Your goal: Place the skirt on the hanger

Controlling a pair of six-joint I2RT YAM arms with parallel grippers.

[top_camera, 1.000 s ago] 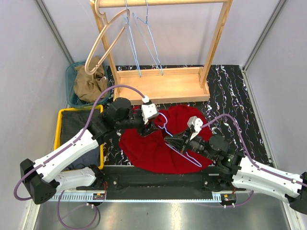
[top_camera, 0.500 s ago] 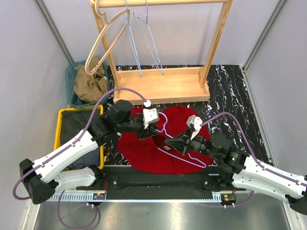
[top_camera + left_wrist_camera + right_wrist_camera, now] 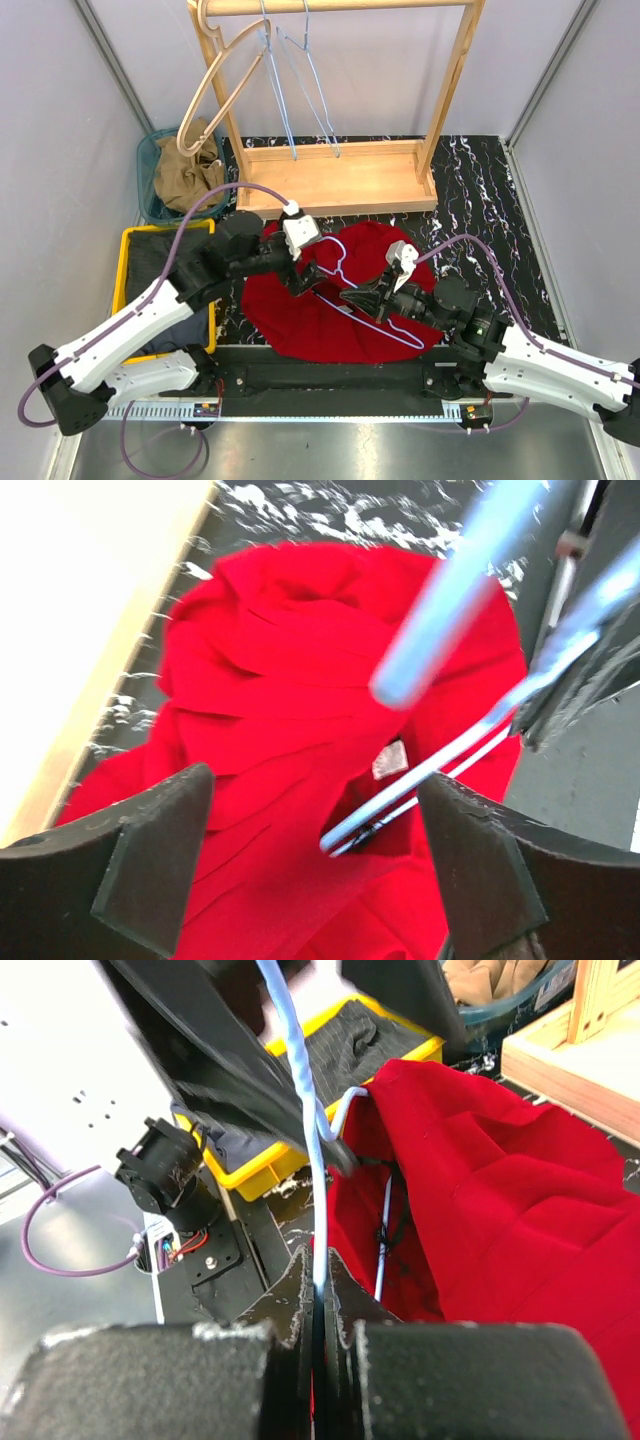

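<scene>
Red skirt [image 3: 300, 315] heaped on dark worktop [image 3: 480, 190], right hand [image 3: 318, 1295] pinching thin blue hanger [image 3: 440, 610] above it, left hand [image 3: 315, 865] spread wide over skirt.

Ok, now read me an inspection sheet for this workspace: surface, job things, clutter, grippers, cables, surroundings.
surface: black marbled table, partly covered by the skirt.
job's things: red skirt lies crumpled on the table; wire hanger is held over it, skirt not yet hung.
clutter: teal basket of tan cloth and yellow bin with a dark garment, both on the left.
grippers: left gripper open above the skirt, holding nothing; right gripper shut on the wire hanger.
cables: left purple cable and right purple cable loop off the arms; no snag seen.
surroundings: wooden rack carrying a wooden hanger and spare wire hangers; grey walls.
</scene>
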